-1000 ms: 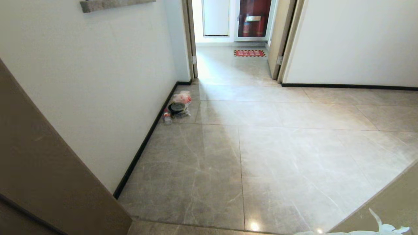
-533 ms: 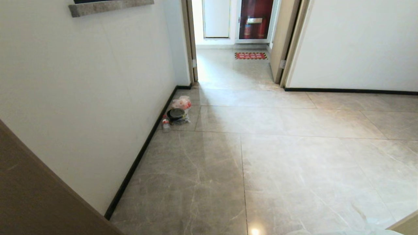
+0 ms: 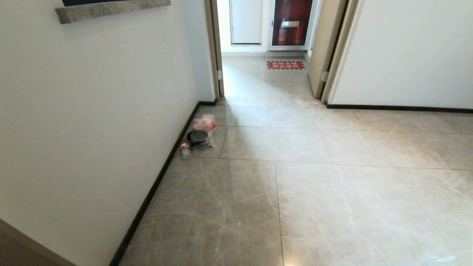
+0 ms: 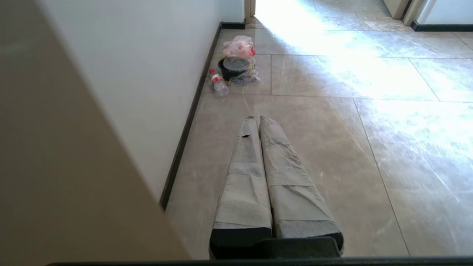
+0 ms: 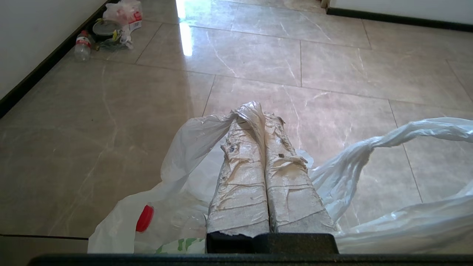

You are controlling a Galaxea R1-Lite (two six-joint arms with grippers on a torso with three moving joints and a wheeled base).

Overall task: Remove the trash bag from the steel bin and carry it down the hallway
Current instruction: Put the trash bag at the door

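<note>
In the right wrist view my right gripper (image 5: 260, 112) is shut on the thin white trash bag (image 5: 177, 159). A fold of its film is pinched between the taped fingers. The bag hangs under the gripper above the glossy hallway tiles (image 5: 258, 55); a red cap (image 5: 145, 218) shows through it, and one loop handle (image 5: 388, 144) trails off to the side. My left gripper (image 4: 257, 118) is shut on nothing and points along the floor near the left wall. Neither arm appears in the head view. The steel bin is out of view.
A pinkish-red bag with a black round tub (image 3: 201, 131) and a small bottle (image 3: 184, 147) lie against the left wall's black skirting. An open doorway (image 3: 266, 74) with a red mat (image 3: 286, 65) lies ahead. A beige door panel (image 3: 22, 244) edges the lower left.
The whole head view has shifted: the beige door panels at both lower corners have slid almost out of frame, and the doorway and litter pile sit lower. The bag's tip still shows faintly at the bottom edge.
</note>
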